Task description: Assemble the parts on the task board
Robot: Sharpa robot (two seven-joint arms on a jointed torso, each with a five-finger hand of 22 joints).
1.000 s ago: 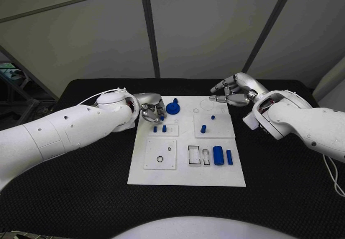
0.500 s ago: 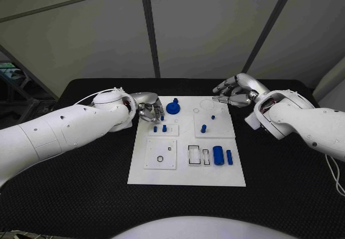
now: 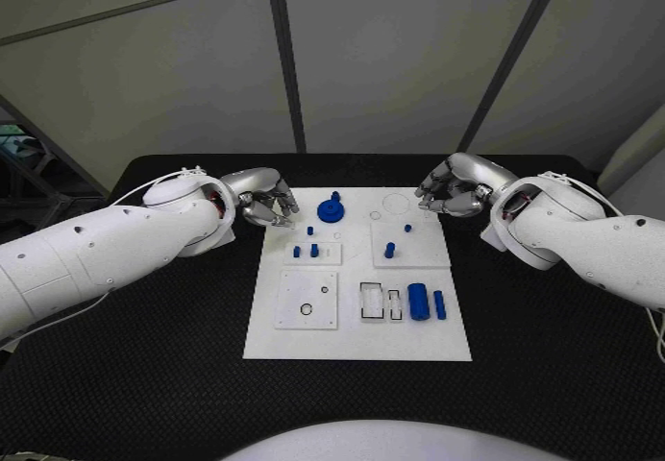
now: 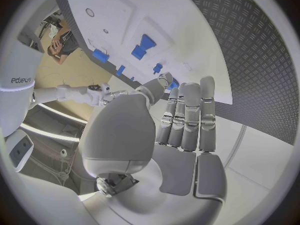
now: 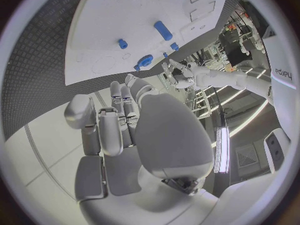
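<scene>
Head view first: the task board (image 3: 357, 327) lies flat in the middle of the black table (image 3: 554, 365), its long axis running away from the robot. The left hand (image 3: 263, 206) hovers just off the board's far left corner, fingers curled in, nothing in them. Just beside it on the board stands the blue knob piece (image 3: 332, 208), upright. The right hand (image 3: 454, 187) hangs at the far right corner, fingers also curled, holding nothing that I can see. Near the board's right side lie a thick blue cylinder (image 3: 419, 301) and a thin blue rod (image 3: 441, 304), side by side, both pointing along the board's length (well apart from either hand). Small blue pegs (image 3: 305, 251) stand in the left middle plate.

Left wrist view: the left hand (image 4: 181, 120) has its fingers pressed together and straight, palm empty, with the task board (image 4: 187, 40) beyond the fingertips.

Right wrist view: the right hand (image 5: 125, 120) shows its fingers close together, empty, the task board (image 5: 125, 20) beyond them
</scene>
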